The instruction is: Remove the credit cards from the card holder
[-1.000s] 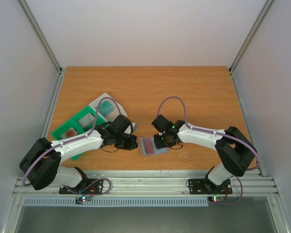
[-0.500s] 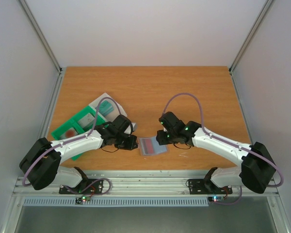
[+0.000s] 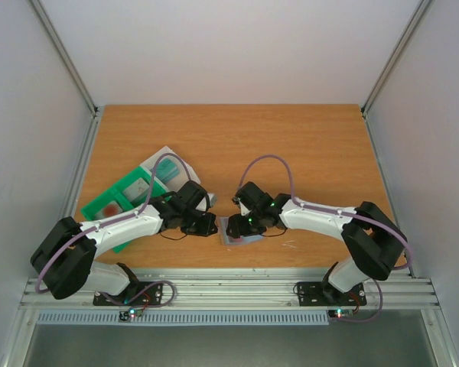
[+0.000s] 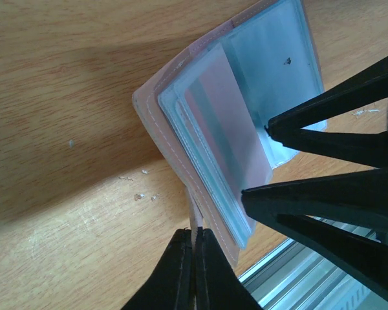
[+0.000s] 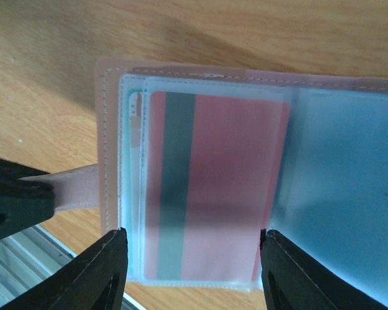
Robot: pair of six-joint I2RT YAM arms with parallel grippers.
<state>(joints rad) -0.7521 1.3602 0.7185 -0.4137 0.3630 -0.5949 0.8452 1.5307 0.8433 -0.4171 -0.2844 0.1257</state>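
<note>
The card holder (image 3: 231, 235) lies open near the table's front edge, a pinkish cover (image 5: 107, 129) with clear plastic sleeves. The front sleeve holds a pink credit card (image 5: 207, 187) with a dark stripe, seen also in the left wrist view as a pink card (image 4: 223, 123). My left gripper (image 4: 196, 236) is shut on the holder's thin strap (image 5: 77, 190). My right gripper (image 5: 193, 234) stands open over the holder, one fingertip on each side of that sleeve. A teal edge peeks from the sleeves behind.
A green compartment tray (image 3: 115, 206) and a clear box (image 3: 164, 164) lie to the left, behind my left arm. The aluminium rail (image 3: 229, 287) runs just beyond the holder's near edge. Small crumbs (image 4: 139, 194) dot the wood.
My right gripper drew back to the right, then returned left over the holder with its jaws wider apart. The left gripper has stayed put on the strap.
</note>
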